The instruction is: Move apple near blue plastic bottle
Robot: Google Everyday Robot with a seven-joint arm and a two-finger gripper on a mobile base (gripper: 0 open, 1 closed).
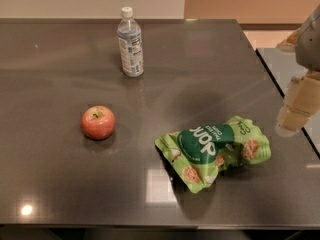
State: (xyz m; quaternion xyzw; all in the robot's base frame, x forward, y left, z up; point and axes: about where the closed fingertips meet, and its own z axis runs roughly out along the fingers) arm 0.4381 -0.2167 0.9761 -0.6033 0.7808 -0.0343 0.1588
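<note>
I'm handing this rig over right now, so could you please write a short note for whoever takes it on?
Tool: at the right edge of the view, over the table's right side, far from the apple, nothing seen in it.
Apple: resting on the table, front left.
Blue plastic bottle: upright at the back, clearly apart from the apple.
Green snack bag: lying between tool and apple.
Done: nothing yet.
Left: reach past the bag, grasp the apple, set it beside the bottle.
</note>
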